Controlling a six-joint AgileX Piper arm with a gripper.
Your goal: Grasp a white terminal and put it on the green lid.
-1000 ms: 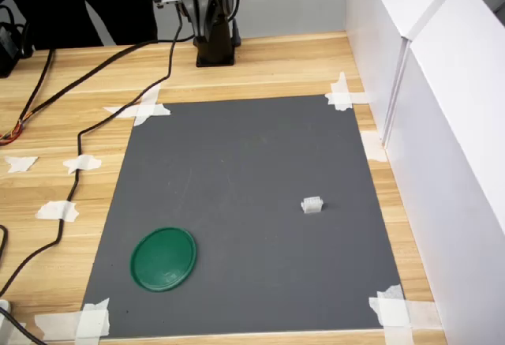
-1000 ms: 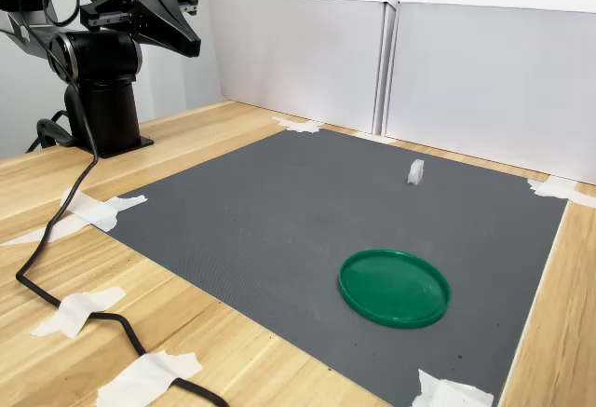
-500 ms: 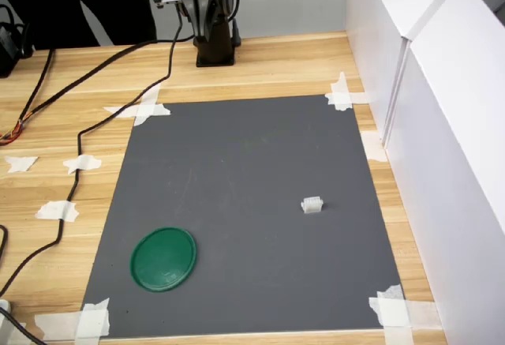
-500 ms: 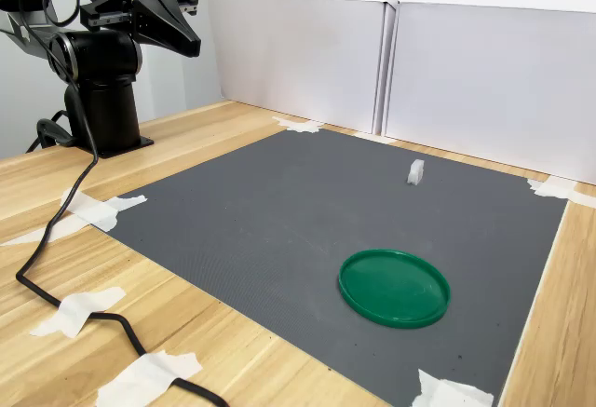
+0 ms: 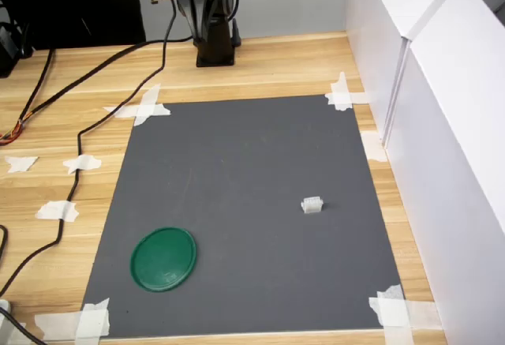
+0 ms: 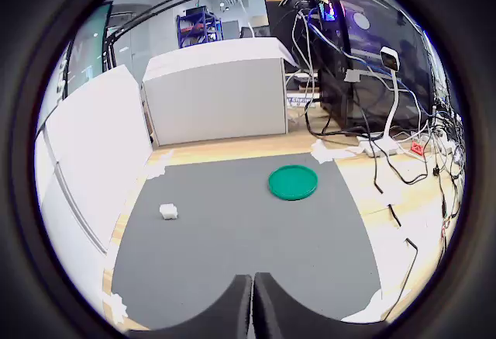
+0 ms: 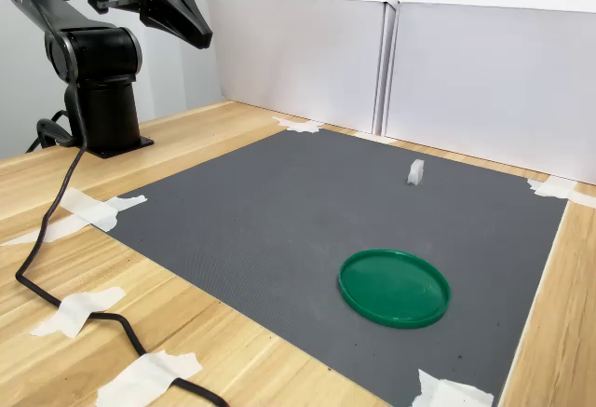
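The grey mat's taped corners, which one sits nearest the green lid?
The taped corner at the first exterior view's lower left, just below the green lid. The other three corners of the grey mat lie clearly farther off.

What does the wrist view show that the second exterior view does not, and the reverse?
Only the wrist view: monitors and a tangle of cables beyond the table.

Only the second exterior view: the arm base on the wooden table and the black cable trailing from it.

Both: the end effector tips pressed together, the gray mat, the green lid, the white terminal lying apart from it, and the white panels.
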